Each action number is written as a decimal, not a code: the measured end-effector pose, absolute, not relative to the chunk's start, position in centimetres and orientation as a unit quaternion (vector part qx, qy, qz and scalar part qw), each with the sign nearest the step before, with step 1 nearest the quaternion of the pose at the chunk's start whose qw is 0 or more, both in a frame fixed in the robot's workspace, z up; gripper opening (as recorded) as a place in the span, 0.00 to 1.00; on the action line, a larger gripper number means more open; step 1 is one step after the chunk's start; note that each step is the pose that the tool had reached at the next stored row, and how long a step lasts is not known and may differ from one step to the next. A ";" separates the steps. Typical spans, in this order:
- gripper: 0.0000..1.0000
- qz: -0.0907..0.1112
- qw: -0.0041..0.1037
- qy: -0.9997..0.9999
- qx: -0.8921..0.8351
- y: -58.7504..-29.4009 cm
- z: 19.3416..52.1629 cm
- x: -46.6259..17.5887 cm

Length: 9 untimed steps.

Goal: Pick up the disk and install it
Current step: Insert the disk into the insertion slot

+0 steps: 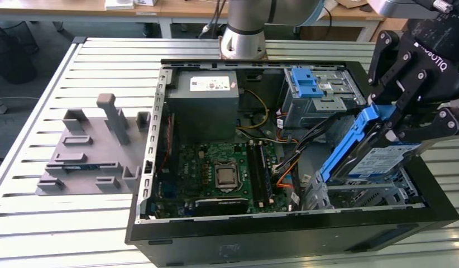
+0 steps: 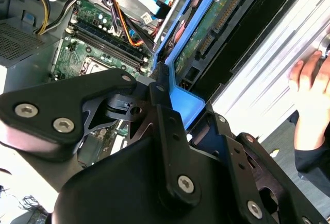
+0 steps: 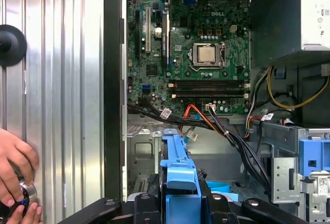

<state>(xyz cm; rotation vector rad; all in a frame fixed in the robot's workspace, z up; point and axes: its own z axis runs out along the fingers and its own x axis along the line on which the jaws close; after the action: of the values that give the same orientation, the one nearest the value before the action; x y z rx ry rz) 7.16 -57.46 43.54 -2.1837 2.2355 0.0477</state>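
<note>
The disk (image 1: 372,161) is a silver drive with a white-and-blue label, clipped in a blue carrier frame (image 1: 347,146). It hangs tilted over the open computer case (image 1: 289,231), at the exterior view's right. My black gripper (image 1: 397,127) is shut on the disk's upper end. The lower end sits just above the grey drive cage (image 1: 367,195) in the case's near right corner. In the second wrist view the disk's green underside (image 2: 206,33) and blue carrier (image 2: 181,99) run between my fingers (image 2: 166,113). The first wrist view has the carrier (image 3: 178,170) pointing toward the motherboard.
Inside the case are the motherboard (image 1: 222,173), a grey power-supply box (image 1: 207,106), a drive bay with a blue latch (image 1: 313,84) and loose cables (image 1: 289,167). A grey fixture (image 1: 88,151) lies on the slatted table at the exterior view's left. A person's hand (image 3: 15,167) rests beside the case.
</note>
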 end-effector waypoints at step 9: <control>0.36 0.015 0.008 0.715 -0.699 -57.5 43.2 7.2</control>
<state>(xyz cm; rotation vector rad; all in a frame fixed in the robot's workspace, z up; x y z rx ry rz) 7.16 -57.46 43.24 -2.1838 2.2356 0.0477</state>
